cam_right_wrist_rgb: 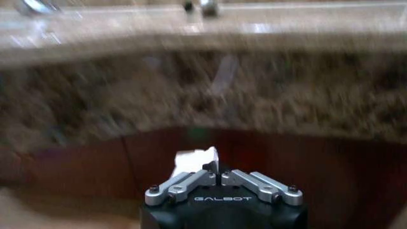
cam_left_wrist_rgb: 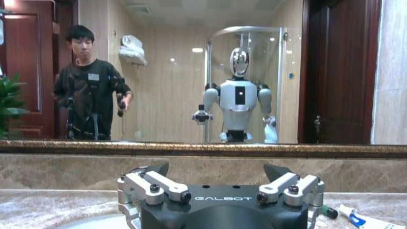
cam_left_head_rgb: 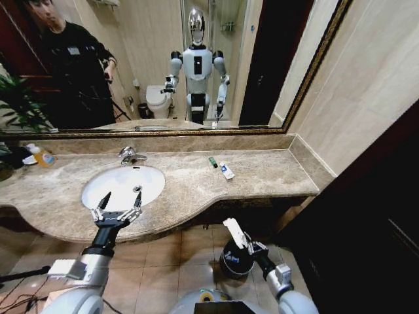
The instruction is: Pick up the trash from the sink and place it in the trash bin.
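- Nearest the head camera, the right gripper [cam_left_head_rgb: 247, 243] is raised from the lower right on a bent arm and sits above the trash bin [cam_left_head_rgb: 234, 261], a dark round bucket on the tiled floor below the counter edge.
- Its fingers are pressed together on a flat white paper wrapper [cam_left_head_rgb: 234, 231], which sticks up out of the pinch over the bin.
- From the right wrist, the same gripper [cam_right_wrist_rgb: 220, 172] has its fingers meeting, the white wrapper [cam_right_wrist_rgb: 194, 159] poking out beside them, and the blurred marble counter front beyond.
- The left gripper [cam_left_head_rgb: 116, 206] reaches up from the lower left, fingers spread wide, at the front rim of the sink [cam_left_head_rgb: 152, 177], a white oval basin.
- Further right on the marble top [cam_left_head_rgb: 275, 171] lie a white tube with blue marks [cam_left_head_rgb: 226, 171] and a tiny dark-green piece [cam_left_head_rgb: 213, 161], near each other, well apart from the basin.
- The left wrist view shows that gripper [cam_left_wrist_rgb: 220, 172] spread, with the tube [cam_left_wrist_rgb: 359, 221] and green piece [cam_left_wrist_rgb: 328, 211] on the counter behind it, below the mirror.
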